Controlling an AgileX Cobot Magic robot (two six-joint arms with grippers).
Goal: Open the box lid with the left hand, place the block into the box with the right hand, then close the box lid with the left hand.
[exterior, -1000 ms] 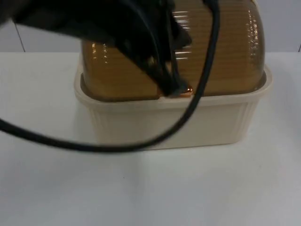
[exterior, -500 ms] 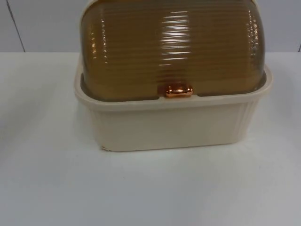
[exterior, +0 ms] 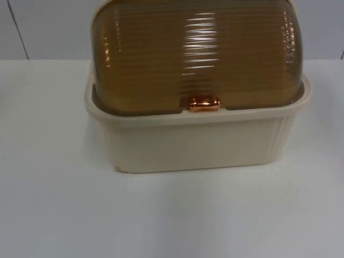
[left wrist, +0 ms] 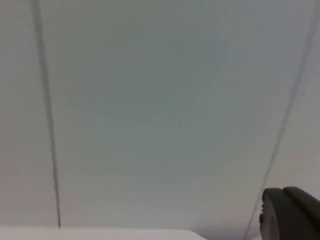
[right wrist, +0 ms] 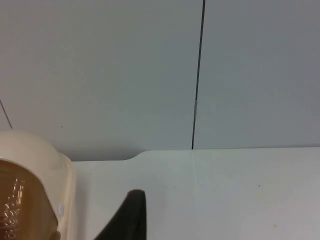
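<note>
Box point(exterior: 196, 142) on table point(exterior: 172, 215), lid point(exterior: 196, 59) shut, handle point(exterior: 204, 104) at front rim. Box just beside right claw point(right wrist: 131, 220), toward its left. Left claw point(left wrist: 290, 212) faces wall point(left wrist: 160, 100). Claw states: left shut, right cannot tell.

A black, rounded fingertip point(left wrist: 291, 212) belongs to one gripper, and a black, tapering fingertip point(right wrist: 129, 217) to the other.

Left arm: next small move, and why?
Likely none beyond parking the left gripper, which faces the grey partition wall: the ribbed amber lid sits shut on the cream plastic box, copper handle at the rim, and the arm left that handle a second ago. Right gripper waits beside the box.
</note>
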